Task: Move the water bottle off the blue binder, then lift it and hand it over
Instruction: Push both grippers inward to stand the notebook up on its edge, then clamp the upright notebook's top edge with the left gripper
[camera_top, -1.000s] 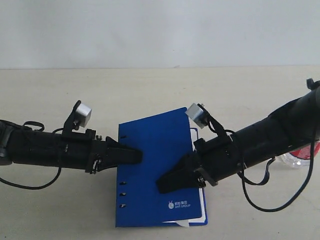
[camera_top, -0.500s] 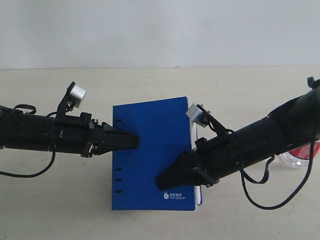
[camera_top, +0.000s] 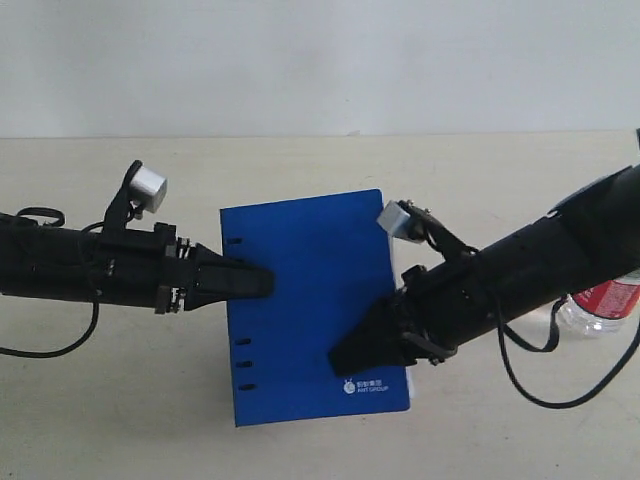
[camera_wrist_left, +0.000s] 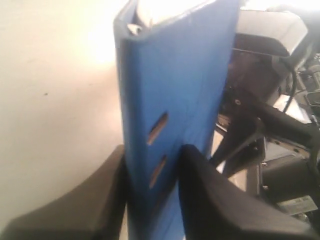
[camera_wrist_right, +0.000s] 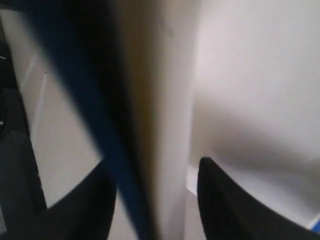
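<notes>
I count one blue binder (camera_top: 310, 300), with four oval slots down its spine edge and one small white logo near a corner. I see one water bottle (camera_top: 600, 305), two robot arms, two grippers, the left gripper (camera_top: 262, 282) and the right gripper (camera_top: 345, 360), and one table (camera_top: 100, 400).

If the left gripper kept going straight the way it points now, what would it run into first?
The left gripper points right, its jaws already astride the spine edge of the blue binder, so it would only slide further onto it. Beyond that, likely the right gripper at the opposite edge, though depth is unclear.
</notes>
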